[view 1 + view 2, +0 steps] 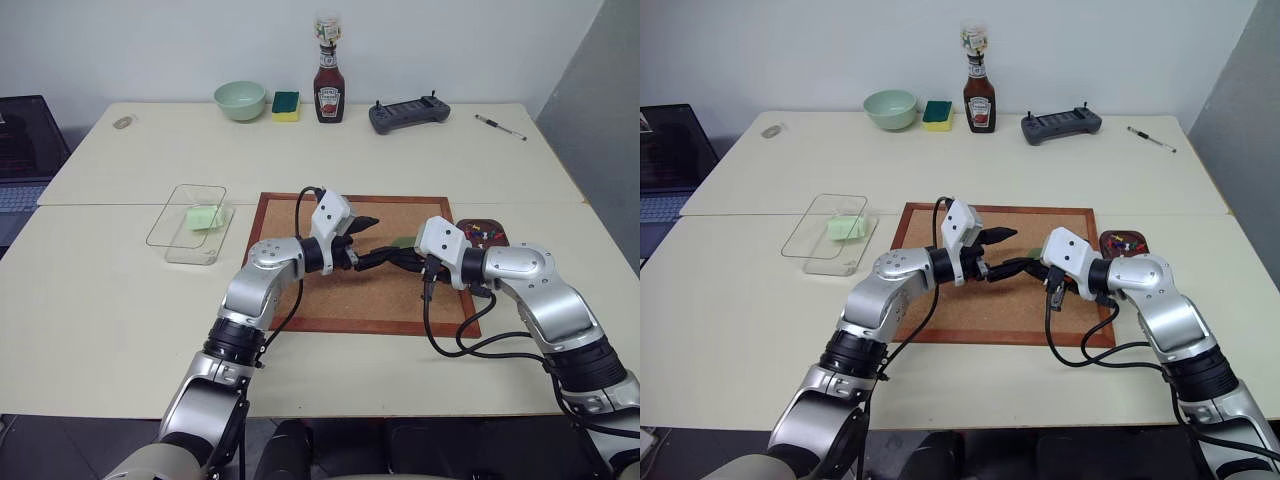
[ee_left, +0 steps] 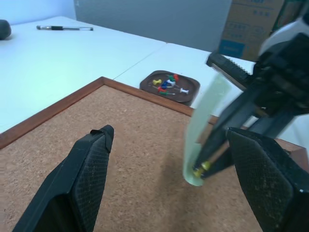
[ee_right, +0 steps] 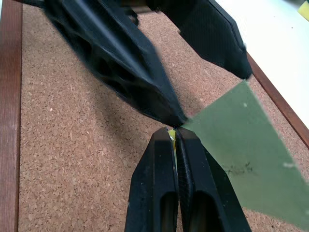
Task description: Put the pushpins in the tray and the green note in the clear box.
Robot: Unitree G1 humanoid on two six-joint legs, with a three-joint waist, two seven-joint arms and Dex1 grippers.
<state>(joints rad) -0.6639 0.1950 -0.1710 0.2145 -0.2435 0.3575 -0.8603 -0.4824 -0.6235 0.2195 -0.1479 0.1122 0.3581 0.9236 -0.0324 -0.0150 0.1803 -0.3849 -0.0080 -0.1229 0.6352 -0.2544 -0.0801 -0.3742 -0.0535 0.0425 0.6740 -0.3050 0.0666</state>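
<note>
Both arms meet above the cork board (image 1: 330,290) in the middle of the tabletop (image 1: 120,300). The right hand (image 3: 175,133) has its two black fingers pressed together, pinching a yellow-headed pushpin (image 2: 200,168) at their tips. A green note (image 3: 241,145) hangs on that pin, its corner right at the fingertips and the rest of the sheet free in the air above the cork.

The left hand (image 1: 1000,252) points toward the right one with its fingers spread wide and nothing held between them. In the right wrist view one of its fingers (image 3: 120,58) reaches down to the pinned corner; whether it touches the note there is hard to say.

The tray (image 2: 170,86) sits on the tabletop just beyond the board's right edge and holds several pushpins (image 2: 166,83) with coloured heads.

The clear box (image 1: 190,222) lies on the tabletop to the left of the board, apart from its frame, with another pale green note (image 1: 204,216) inside it.

Along the far edge stand a mint bowl (image 1: 240,100), a sponge (image 1: 285,105), a ketchup bottle (image 1: 329,85), a dark controller (image 1: 408,114) and a pen (image 1: 500,126).
</note>
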